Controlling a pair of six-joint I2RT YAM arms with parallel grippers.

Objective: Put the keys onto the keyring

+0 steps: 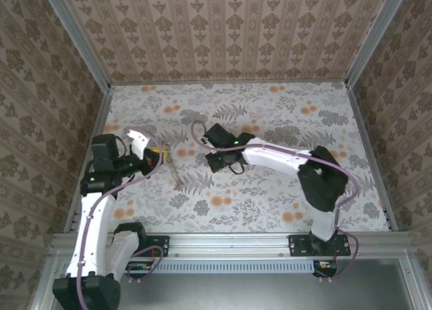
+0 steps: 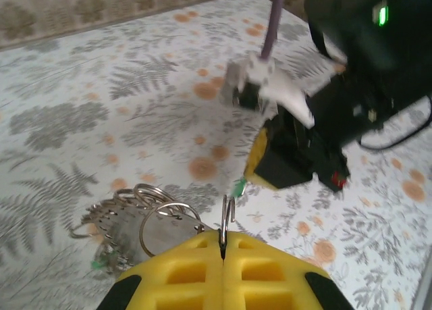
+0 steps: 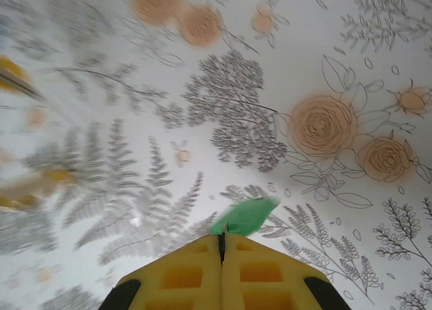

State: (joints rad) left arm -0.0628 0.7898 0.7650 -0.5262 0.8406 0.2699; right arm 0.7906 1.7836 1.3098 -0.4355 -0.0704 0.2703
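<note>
My left gripper [image 2: 223,241] is shut on a thin metal hoop, the keyring [image 2: 226,215], which stands edge-on out of the yellow pads. A bunch of thin wire loops [image 2: 152,212] trails off to its left over the table, with a small green bit [image 2: 101,261] at the low end. My right gripper [image 3: 221,240] is shut on a green-headed key [image 3: 246,215], held just above the cloth. In the left wrist view that right gripper [image 2: 251,171] hangs a short way beyond the keyring, the green key [image 2: 237,186] at its tip. From above, the left gripper [image 1: 156,155] and right gripper [image 1: 214,163] face each other.
The table [image 1: 270,202] wears a floral cloth and is walled on three sides by patterned panels. A small brownish bunch [image 1: 177,172] lies between the two grippers. Purple cables [image 1: 202,131] loop off both arms. Open cloth stretches to the right and rear.
</note>
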